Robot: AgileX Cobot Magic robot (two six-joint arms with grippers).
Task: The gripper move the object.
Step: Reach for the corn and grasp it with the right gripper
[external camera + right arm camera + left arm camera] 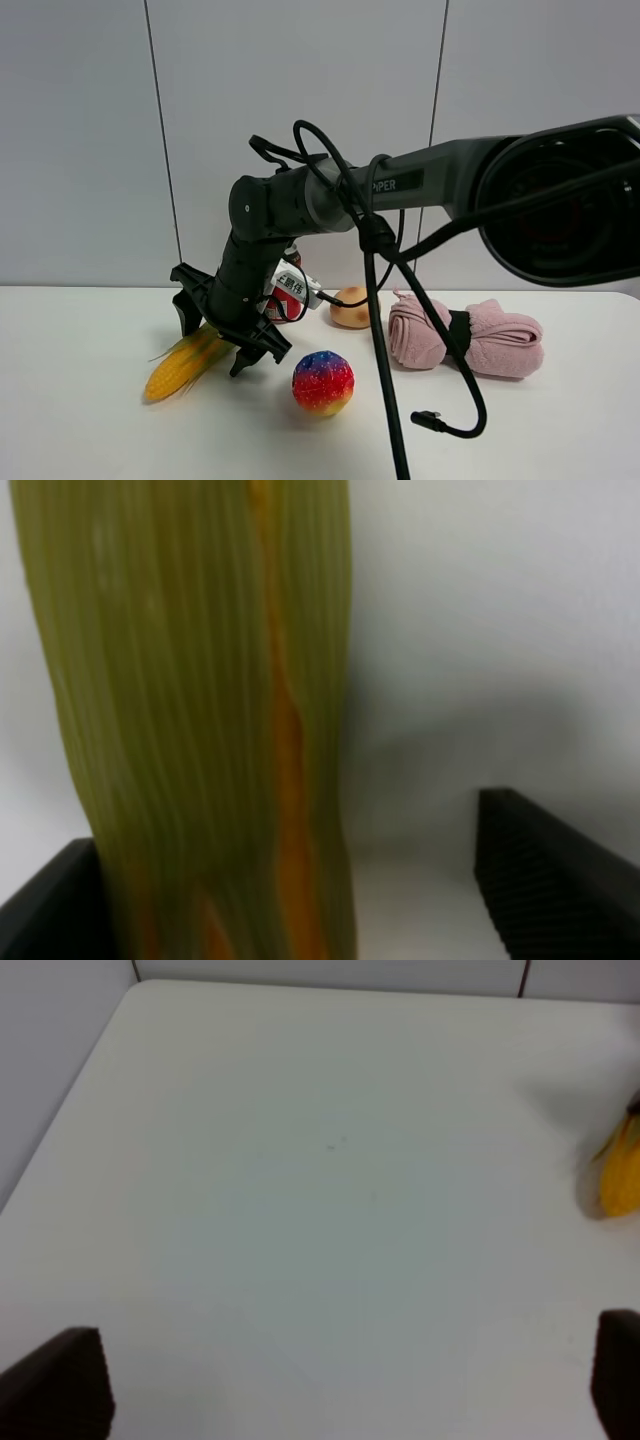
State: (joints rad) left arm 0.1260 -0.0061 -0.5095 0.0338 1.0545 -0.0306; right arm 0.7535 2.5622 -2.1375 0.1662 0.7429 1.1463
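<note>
White smooth desk point(90, 440) lying flat. Grey wall panels point(80, 130) standing behind.
Corn point(183, 366) lying on desk, left of middle. Long shape, yellow bumpy end showing, green stripy husk wrapping the rest.
Right end effector point(213, 346) hanging over corn, black pointy fingers point(545, 875) standing wide on both sides, not squeezing.
Left end effector point(335, 1390) hanging over bare desk, wide open, holding nothing.
Round speckled rainbow ball point(323, 382) sitting near corn.
Soft pink towel point(500, 345) lying rolled up on right.
Black cable point(385, 330) curling down across desk.
</note>
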